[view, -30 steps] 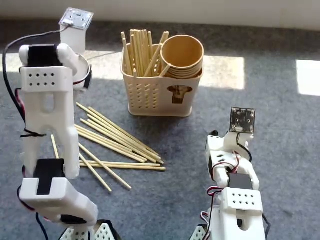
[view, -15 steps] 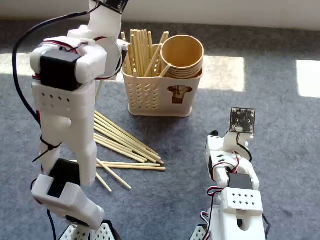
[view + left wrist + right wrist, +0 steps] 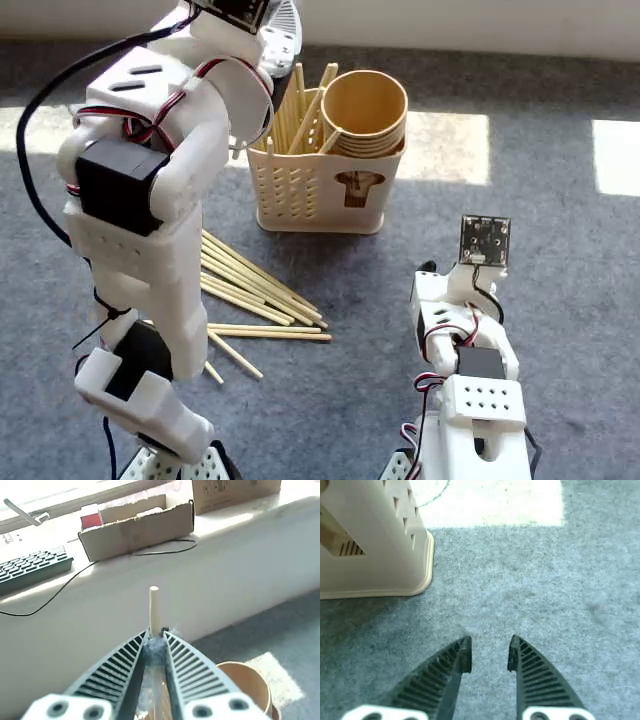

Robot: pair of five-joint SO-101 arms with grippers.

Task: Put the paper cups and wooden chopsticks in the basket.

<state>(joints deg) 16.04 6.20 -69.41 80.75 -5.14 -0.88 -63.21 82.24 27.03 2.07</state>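
Left hand (image 3: 156, 636): fingers drawn in to a narrow slit, clamped on one wooden chopstick (image 3: 154, 605), whose blunt end stands out beyond the fingertips. Left arm (image 3: 160, 200): raised high, its upper end above the back left corner of the basket (image 3: 320, 195). Paper cups (image 3: 366, 105): a nested stack, upright in the basket's right part; the top cup's rim lies below the left hand and a little to one side of it in the left wrist view. Bundle of chopsticks (image 3: 290, 95): standing on end in the basket's left part, some leaning, one tilted across onto the cups. Loose chopsticks (image 3: 255, 290): a fan of them lying flat on the grey carpeted desk (image 3: 570, 300), in front of the basket and to its left, partly hidden under the left arm in the high view. Right hand (image 3: 489, 652): fingers parted, holding nothing, pointing down at bare carpet near the basket's lower corner, not touching it. Right arm (image 3: 468, 340): folded low at the front right, well apart from the loose chopsticks. Beyond the desk: a white ledge (image 3: 210, 580) carrying a cardboard box (image 3: 137, 527), a keyboard (image 3: 30, 567) and a black cable (image 3: 167, 545).
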